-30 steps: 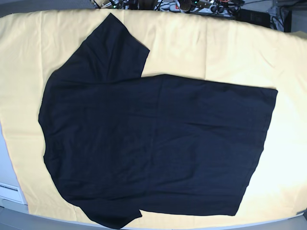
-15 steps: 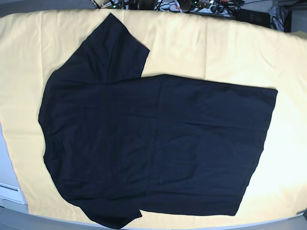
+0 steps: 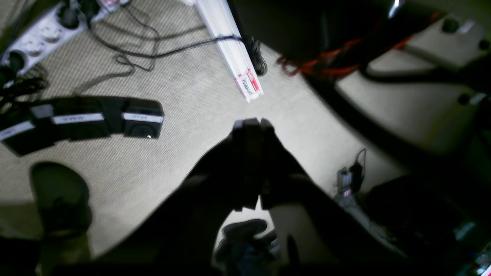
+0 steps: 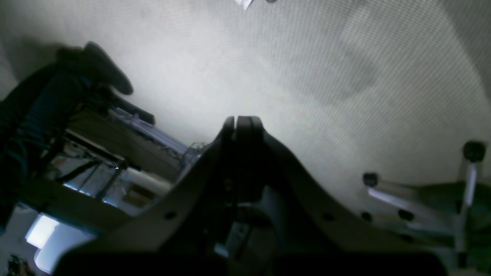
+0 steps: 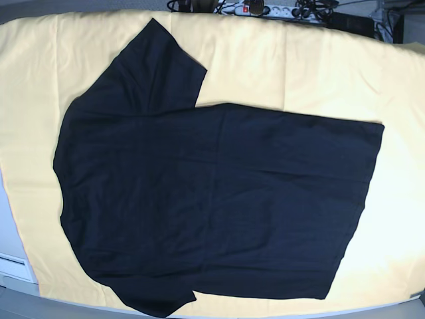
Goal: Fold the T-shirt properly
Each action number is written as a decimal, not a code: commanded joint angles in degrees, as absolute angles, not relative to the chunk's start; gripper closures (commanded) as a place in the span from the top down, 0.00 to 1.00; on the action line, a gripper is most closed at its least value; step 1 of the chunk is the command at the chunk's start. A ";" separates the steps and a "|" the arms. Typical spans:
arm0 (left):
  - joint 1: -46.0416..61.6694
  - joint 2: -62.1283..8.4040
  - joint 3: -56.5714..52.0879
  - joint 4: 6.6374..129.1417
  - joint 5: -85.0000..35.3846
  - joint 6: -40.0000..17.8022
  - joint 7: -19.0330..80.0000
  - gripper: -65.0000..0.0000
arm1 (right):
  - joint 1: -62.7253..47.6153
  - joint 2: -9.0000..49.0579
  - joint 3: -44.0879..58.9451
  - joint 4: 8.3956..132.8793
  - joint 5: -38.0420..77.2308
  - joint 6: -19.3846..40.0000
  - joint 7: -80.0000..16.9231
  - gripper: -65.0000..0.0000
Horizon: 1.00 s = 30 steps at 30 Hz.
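The black T-shirt (image 5: pixel 212 199) lies spread flat on the pale yellow cloth (image 5: pixel 319 73) in the base view, its hem toward the right and one sleeve reaching up to the far left. Neither arm shows in the base view. The left wrist view has my left gripper (image 3: pixel 251 123) shut with nothing in it, hanging over carpeted floor. My right gripper (image 4: pixel 242 120) is likewise shut and empty in the right wrist view, also above the floor. The T-shirt does not appear in either wrist view.
Power strips and cables (image 5: pixel 265 8) lie beyond the cloth's far edge. On the floor in the left wrist view are black foot pedals (image 3: pixel 80 122), a white rail (image 3: pixel 234 53) and loose cables (image 3: pixel 130 53). A chair base (image 4: pixel 422 199) shows in the right wrist view.
Something at the top edge of the base view has withdrawn, showing more of the power strip and cables behind. The T-shirt has not moved.
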<state>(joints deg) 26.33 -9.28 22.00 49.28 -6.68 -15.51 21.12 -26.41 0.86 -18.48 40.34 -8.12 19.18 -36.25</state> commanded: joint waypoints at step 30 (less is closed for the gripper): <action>69.49 -44.03 10.74 129.40 18.50 1.72 37.60 0.00 | -74.11 19.86 -18.37 130.32 -23.16 -2.37 -51.51 0.00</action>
<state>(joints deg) 68.42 -43.83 10.41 128.75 18.59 1.83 37.63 -72.95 19.77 -18.26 129.71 -23.05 -2.11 -51.37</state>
